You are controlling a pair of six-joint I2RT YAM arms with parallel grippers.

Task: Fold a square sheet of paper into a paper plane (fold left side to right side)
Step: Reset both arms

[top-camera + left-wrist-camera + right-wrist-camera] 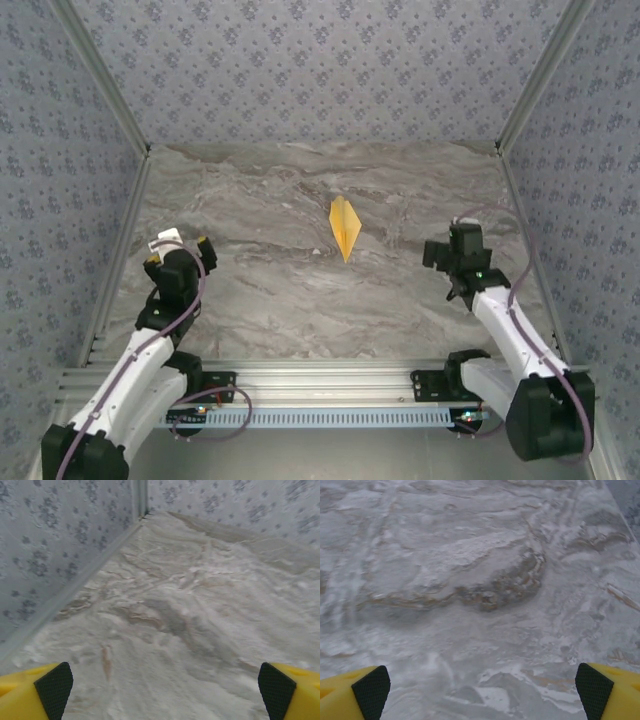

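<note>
Your paper plane (344,226) lies in the middle of the table (250,290) as a slim creased dart — the folding looks finished. Your left gripper (160,687) and right gripper (479,687) both stand wide apart, empty, well clear of it.

One paper plane (345,226) is lying on one counter (270,290). Two robot arms are standing at its near edge, a left arm (130,370) and a right arm (510,335). Each is carrying one end effector, making two: the left end effector (164,686) and the right end effector (482,686). Each is showing two yellow fingers (20,700), four altogether, each finger wearing one black pad (54,685), four altogether. Three patterned walls (320,70) are enclosing the counter.
</note>
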